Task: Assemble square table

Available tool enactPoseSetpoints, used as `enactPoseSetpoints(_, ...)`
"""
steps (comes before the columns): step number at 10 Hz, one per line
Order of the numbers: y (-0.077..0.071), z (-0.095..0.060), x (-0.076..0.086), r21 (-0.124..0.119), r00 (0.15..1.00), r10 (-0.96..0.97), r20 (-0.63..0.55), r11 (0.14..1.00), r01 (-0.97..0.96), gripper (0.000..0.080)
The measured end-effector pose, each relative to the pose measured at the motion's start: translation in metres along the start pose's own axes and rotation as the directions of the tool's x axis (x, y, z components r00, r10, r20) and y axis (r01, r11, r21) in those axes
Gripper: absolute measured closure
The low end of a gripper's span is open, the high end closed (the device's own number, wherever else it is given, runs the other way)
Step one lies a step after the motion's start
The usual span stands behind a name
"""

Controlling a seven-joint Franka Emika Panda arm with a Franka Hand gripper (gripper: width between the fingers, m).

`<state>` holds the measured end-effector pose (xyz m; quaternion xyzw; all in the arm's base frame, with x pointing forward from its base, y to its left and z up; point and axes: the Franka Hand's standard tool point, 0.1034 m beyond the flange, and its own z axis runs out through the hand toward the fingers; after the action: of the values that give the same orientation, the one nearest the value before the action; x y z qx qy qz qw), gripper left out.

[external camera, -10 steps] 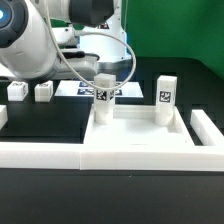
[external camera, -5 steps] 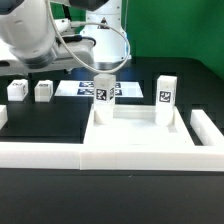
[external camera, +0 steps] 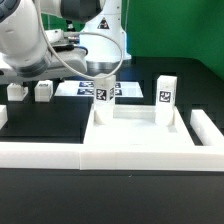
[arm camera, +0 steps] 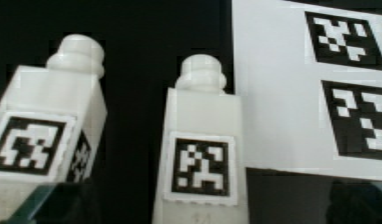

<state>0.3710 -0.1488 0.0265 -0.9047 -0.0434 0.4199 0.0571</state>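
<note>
The square tabletop (external camera: pixel 135 128) is seen lying against the near rail fence (external camera: pixel 40 152), with two upright legs (external camera: pixel 105 94) set at its far corners. Two loose legs (arm camera: pixel 202 150) are found on the surface (external camera: pixel 50 120), left of the marker board (arm camera: pixel 321 80). The pincer (external camera: pixel 32 74) is poised above them, jaws wide apart, nothing gripped.

Marker board (external camera: pixel 68 88): flat on the black surface (external camera: pixel 50 125).
Rail (external camera: pixel 40 153): long, low, white, in front.
Backdrop (external camera: pixel 170 40): green.
</note>
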Motion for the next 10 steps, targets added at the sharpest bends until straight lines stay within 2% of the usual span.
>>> enactPoseSetpoints(3, -0.009, 0.013, 0.012, -0.006, 0.997, 0.001, 0.08, 1.0, -0.001, 0.015)
enactPoseSetpoints(4, -0.007, 0.015, 0.017, -0.002, 0.994, 0.002, 0.107, 1.0, -0.002, 0.015)
enactPoseSetpoints(10, -0.009, 0.016, 0.02, -0.005, 0.992, -0.011, 0.123, 1.0, 0.012, 0.015)
